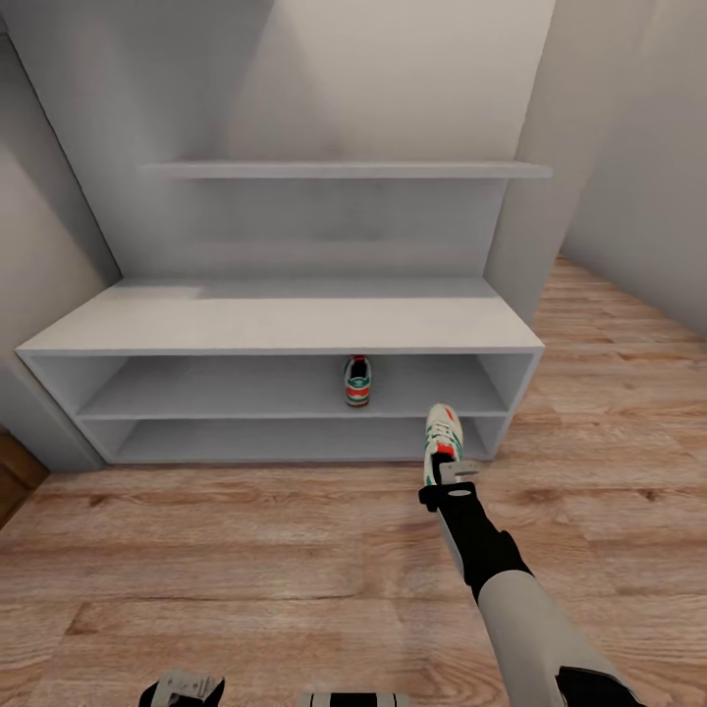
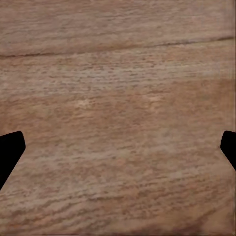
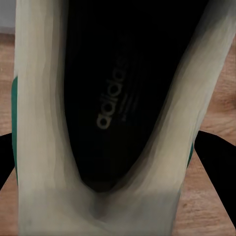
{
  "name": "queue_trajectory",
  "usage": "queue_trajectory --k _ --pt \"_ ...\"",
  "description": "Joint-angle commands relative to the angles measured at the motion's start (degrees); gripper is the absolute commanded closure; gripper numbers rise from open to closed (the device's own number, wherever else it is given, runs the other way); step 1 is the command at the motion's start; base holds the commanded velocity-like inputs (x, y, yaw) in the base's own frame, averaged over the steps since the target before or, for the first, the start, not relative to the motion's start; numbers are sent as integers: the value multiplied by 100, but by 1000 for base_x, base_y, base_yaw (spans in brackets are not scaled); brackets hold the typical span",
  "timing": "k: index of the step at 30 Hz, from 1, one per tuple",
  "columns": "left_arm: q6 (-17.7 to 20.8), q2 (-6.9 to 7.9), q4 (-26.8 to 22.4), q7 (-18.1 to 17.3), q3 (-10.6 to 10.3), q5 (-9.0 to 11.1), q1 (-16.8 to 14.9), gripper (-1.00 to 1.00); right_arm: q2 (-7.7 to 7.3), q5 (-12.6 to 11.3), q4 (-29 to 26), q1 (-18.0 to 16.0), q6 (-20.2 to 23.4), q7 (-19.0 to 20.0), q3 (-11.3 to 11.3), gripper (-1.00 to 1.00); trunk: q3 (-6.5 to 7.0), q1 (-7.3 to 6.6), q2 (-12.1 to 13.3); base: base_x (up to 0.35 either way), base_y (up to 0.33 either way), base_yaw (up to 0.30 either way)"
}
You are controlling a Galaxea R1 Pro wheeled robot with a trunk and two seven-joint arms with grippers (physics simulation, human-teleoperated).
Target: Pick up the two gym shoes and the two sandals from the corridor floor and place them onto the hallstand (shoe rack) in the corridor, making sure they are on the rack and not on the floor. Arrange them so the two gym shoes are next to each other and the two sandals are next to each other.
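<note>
We find the right gripper (image 1: 447,469) closed on the heel of a cream-white gym shoe with green stripes (image 1: 442,439), held just before the pale grey-white hallstand (image 1: 285,324). Its matching shoe (image 1: 357,381) sits on the hallstand's upper tier. The left gripper (image 2: 118,152), fingers spread, holds nothing above the wood-grain floor (image 2: 118,73).

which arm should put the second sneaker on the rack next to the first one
Right. The right gripper already holds the second gym shoe just in front of the hallstand, near the shelved shoe. The left gripper hangs open over bare floor.
</note>
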Motion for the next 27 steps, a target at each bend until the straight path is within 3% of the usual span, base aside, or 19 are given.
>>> queue_trajectory --k 1,17,27 --pt "-13 23 -1 -223 61 -60 -8 -100 6 32 -9 -2 26 2 -20 100 -12 -1 -2 0 0 157" --pt "-16 15 -5 -368 91 -58 -12 -100 6 24 24 -2 12 2 -20 100 -126 -1 -2 49 0 163" --pt "-32 3 1 -373 56 -91 -12 -100 6 18 -23 -2 22 14 -23 100 -130 -1 -2 31 0 7"
